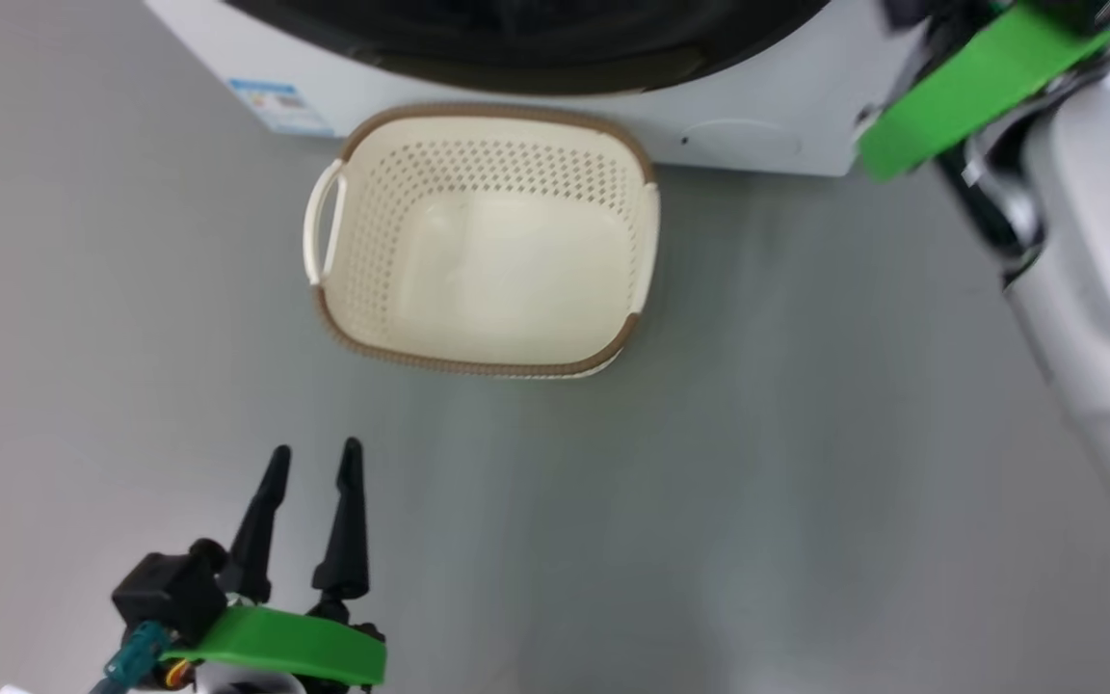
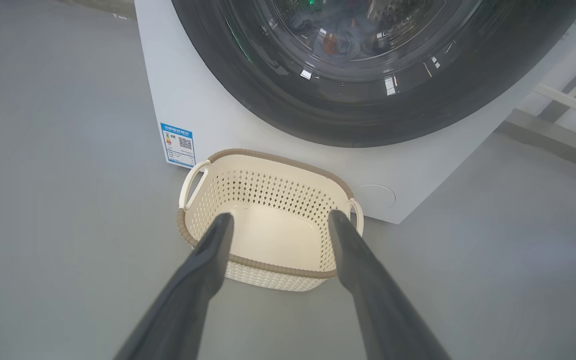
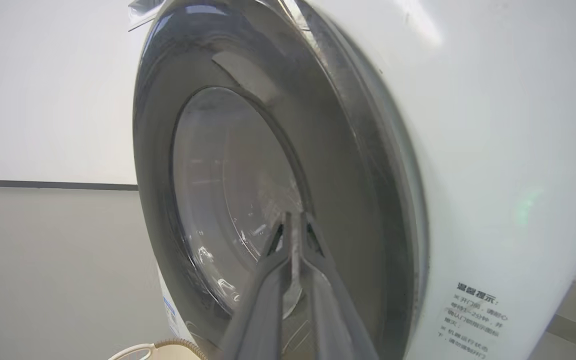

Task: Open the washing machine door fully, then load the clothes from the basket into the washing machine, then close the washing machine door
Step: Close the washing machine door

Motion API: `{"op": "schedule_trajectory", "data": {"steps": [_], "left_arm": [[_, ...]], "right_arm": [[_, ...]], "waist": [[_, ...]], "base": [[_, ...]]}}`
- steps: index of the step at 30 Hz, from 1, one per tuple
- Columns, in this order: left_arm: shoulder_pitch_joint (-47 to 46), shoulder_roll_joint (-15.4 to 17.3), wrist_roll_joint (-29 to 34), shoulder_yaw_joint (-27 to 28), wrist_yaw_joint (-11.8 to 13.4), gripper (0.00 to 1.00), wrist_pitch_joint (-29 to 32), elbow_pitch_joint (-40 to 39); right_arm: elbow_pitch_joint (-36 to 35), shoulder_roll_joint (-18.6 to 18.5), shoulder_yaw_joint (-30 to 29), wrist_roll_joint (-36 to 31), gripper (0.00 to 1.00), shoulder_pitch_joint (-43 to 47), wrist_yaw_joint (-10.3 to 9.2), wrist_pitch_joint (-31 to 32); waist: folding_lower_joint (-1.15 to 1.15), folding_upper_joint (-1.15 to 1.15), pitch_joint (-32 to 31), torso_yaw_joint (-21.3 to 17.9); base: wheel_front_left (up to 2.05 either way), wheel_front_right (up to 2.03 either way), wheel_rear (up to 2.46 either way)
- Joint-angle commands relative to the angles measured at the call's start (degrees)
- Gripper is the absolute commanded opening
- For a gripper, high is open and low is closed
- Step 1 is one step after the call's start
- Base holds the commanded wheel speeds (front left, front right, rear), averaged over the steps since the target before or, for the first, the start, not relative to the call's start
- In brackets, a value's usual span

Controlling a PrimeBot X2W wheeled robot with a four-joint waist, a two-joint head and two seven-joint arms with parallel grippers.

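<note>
The cream basket [image 1: 488,368] [image 2: 278,265] stands on the floor against the white washing machine [image 1: 767,135] [image 2: 208,115] [image 3: 493,150], with nothing inside it. The washing machine door [image 1: 536,58] [image 2: 318,115] [image 3: 343,165] lies flat against the machine's front. Blue clothes [image 2: 335,37] with an orange patch show through its glass. My left gripper [image 1: 315,448] [image 2: 279,216] hangs open and holds nothing, a short way in front of the basket. My right gripper [image 3: 295,216] is shut, its tips close to the door's glass edge; whether they touch cannot be told.
A blue sticker [image 1: 280,106] [image 2: 179,145] and a round flap [image 1: 743,145] [image 2: 374,196] sit low on the machine's front. Bare grey floor [image 1: 709,482] spreads around the basket. My right arm's pale forearm [image 1: 1095,270] rises at the right.
</note>
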Motion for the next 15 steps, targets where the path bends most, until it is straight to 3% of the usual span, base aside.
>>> {"op": "schedule_trajectory", "data": {"steps": [1, 7, 15], "left_arm": [[-0.5, 0.7, 0.4, 2.6, -0.3, 1.0, -0.4, -0.4], [0.3, 0.7, 1.8, 6.2, -1.7, 1.0, -0.4, 2.4], [2.0, 0.7, 3.9, 10.4, -2.2, 1.0, -0.4, 2.6]], "right_arm": [[-2.2, 1.4, 0.8, 0.8, 1.0, 2.2, -0.38, 0.2], [-7.9, 2.1, 1.7, 0.5, 1.0, 11.8, -0.38, 0.2], [-15.5, 3.5, -1.8, -2.9, 1.0, 26.5, -0.38, 0.2]], "waist": [[0.0, 0.0, -4.6, -4.5], [0.0, 0.0, -11.1, -10.7], [0.0, 0.0, -18.3, -18.6]], "base": [[0.0, 0.0, 0.0], [0.0, 0.0, 0.0], [0.0, 0.0, 0.0]]}}
